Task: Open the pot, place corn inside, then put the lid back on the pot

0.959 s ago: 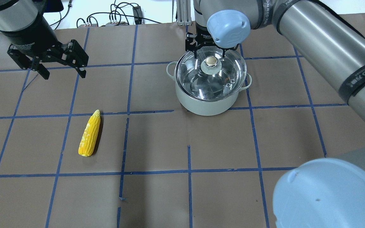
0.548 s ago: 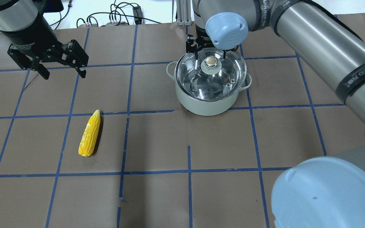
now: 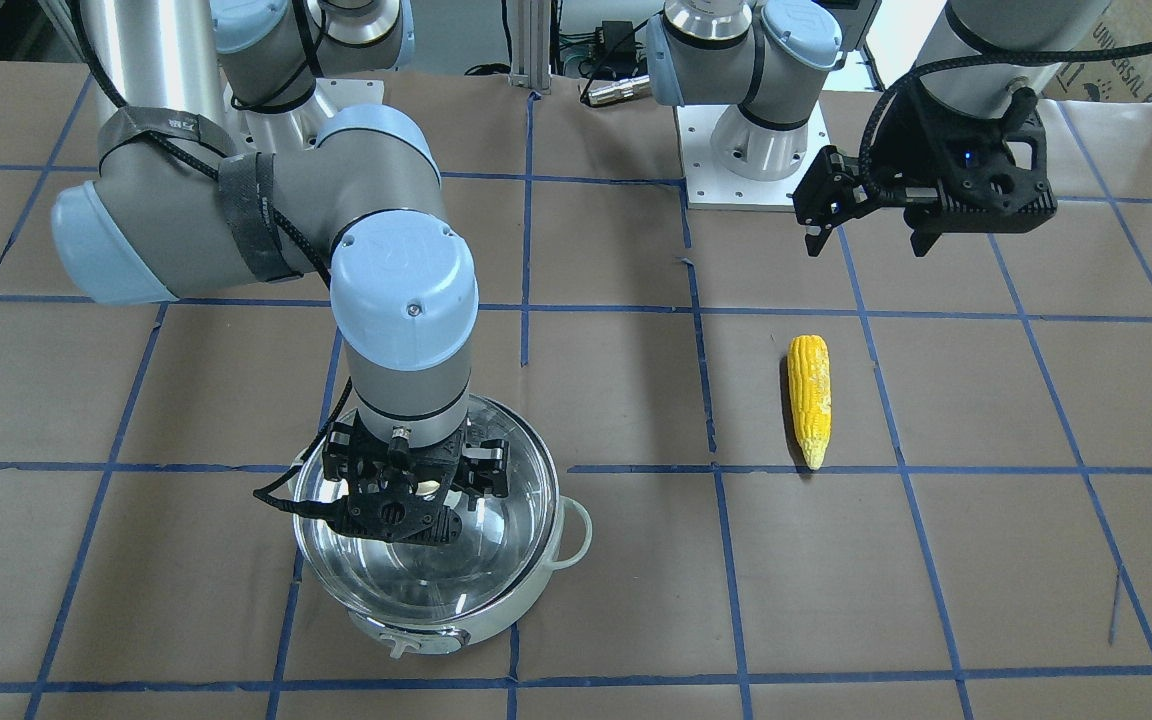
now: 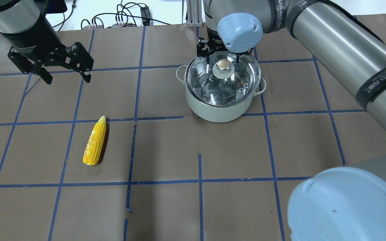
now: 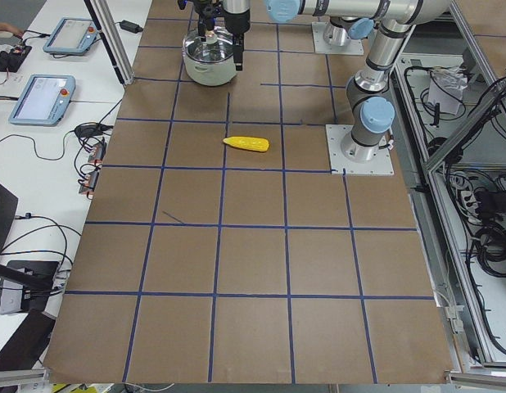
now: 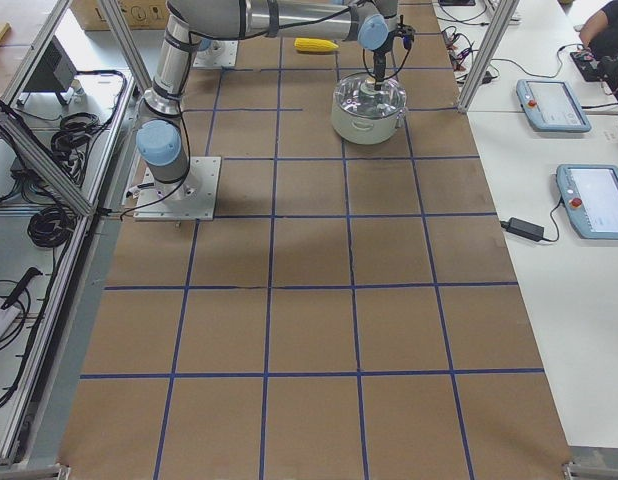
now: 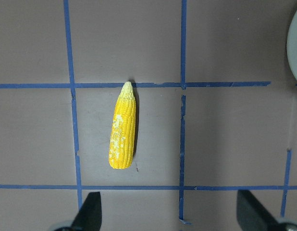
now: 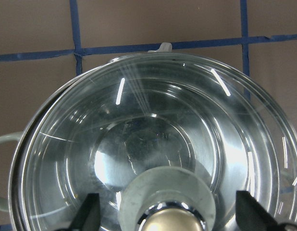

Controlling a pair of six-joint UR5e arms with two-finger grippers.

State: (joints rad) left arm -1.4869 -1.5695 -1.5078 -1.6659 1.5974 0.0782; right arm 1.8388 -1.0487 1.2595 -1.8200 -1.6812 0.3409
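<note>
The pot [image 4: 217,109] stands at the table's far middle with the glass lid [image 4: 209,87] on it. My right gripper [image 4: 223,59] is open just above the lid; its fingers stand one on each side of the beige knob [image 4: 224,64] without touching it. The right wrist view shows the lid [image 8: 153,134], the knob [image 8: 170,224] and both fingers wide apart. The corn [image 4: 94,142] lies on the table to the left, tip pointing away from me. My left gripper [image 4: 68,79] is open and empty, raised beyond the corn, which also shows in the left wrist view [image 7: 123,130].
Brown paper with blue tape lines [image 4: 199,180] covers the table. Cables and a metal post [image 4: 193,13] lie beyond the far edge. My right arm's elbow [image 4: 347,204] fills the near right corner of the overhead view.
My right gripper has shifted slightly over the lid's knob, still open. The left gripper, the corn and the pot have not moved.
</note>
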